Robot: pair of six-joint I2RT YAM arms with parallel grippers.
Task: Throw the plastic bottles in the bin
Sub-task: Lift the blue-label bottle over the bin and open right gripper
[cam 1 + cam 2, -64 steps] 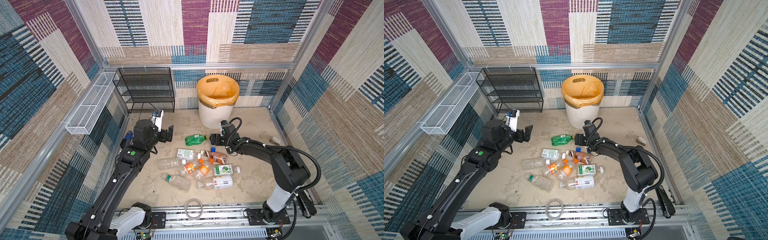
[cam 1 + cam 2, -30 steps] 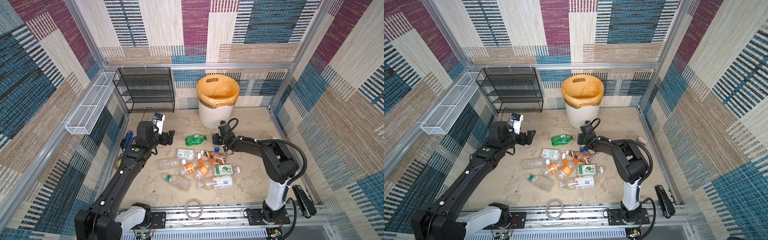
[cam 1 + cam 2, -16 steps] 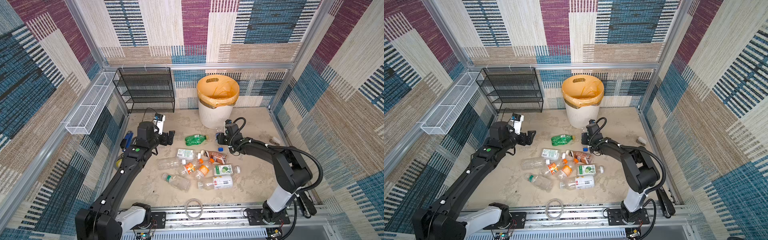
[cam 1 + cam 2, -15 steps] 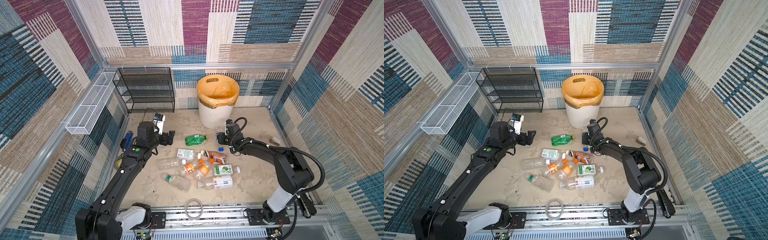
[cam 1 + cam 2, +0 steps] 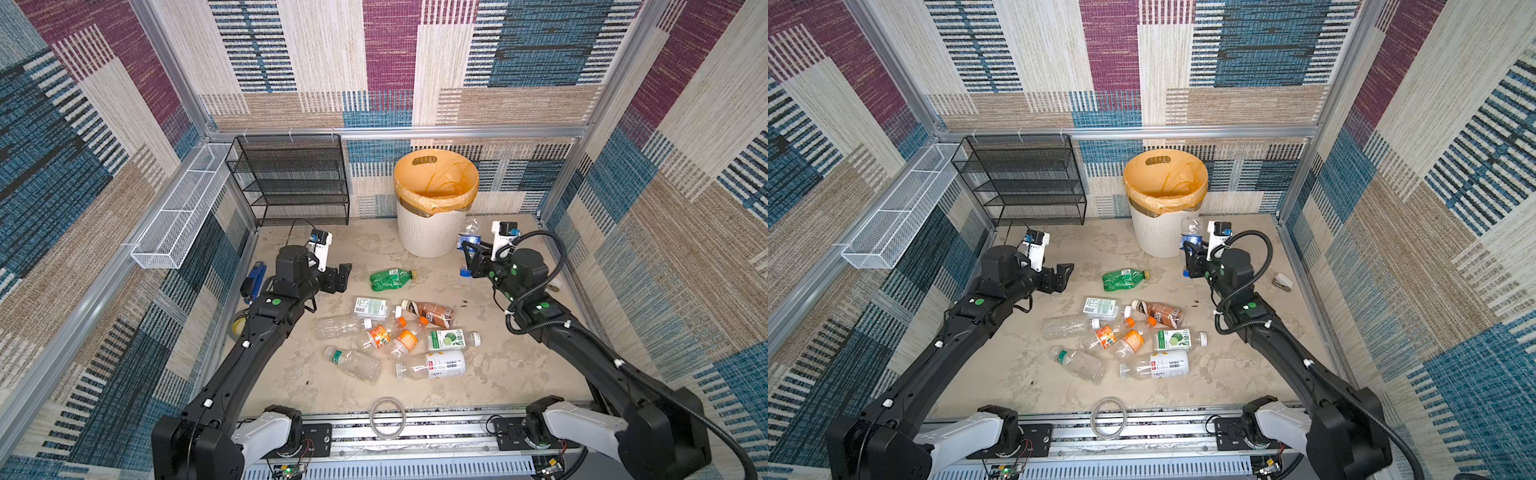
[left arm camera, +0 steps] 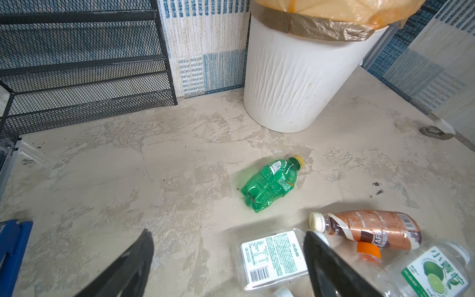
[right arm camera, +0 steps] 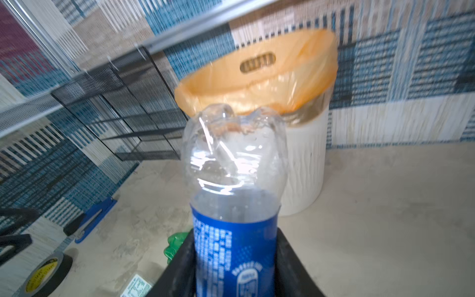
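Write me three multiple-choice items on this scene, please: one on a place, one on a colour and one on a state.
1. Where is the green bottle?
A. Lying on the floor, apart from the bin
B. Inside the bin
C. On a shelf of the black rack

2. What colour is the bag lining the bin?
A. Blue
B. Black
C. Orange-yellow

3. What state is the right end effector in?
A. Open and empty
B. Shut on the blue-labelled bottle
C. Shut on the green bottle

Answers:
1. A, since both top views show it on its side on the floor, with a gap to the bin.
2. C, since the liner folded over the rim is orange-yellow.
3. B, since the right wrist view shows the fingers pressed against the blue label on both sides.
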